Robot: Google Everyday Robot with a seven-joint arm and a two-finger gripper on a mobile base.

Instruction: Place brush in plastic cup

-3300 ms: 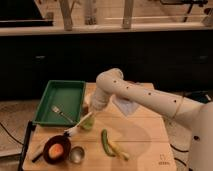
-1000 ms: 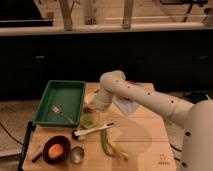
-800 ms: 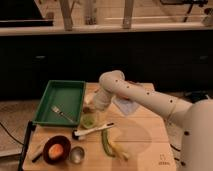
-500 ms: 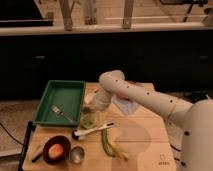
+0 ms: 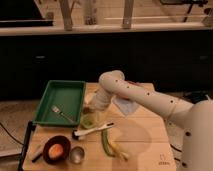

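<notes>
Camera view: gripper (image 5: 90,108) low over plastic cup (image 5: 88,120), finger state hidden, cannot tell. Brush (image 5: 93,131) flat on table (image 5: 145,140), just in front of cup, bristles left, not in cup.

Advice: grasp handle mid-length, tip upright, lower bristles-first.

Green tray (image 5: 65,94) holds fork (image 5: 62,114). Dark bowl (image 5: 56,149) holds orange item. Metal cup (image 5: 77,154): contents unclear.

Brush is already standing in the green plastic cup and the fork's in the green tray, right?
Not quite. The camera view shows the brush lying flat on the table beside the plastic cup, not in it. The fork is in the green tray. The hand hangs above the cup.
</notes>
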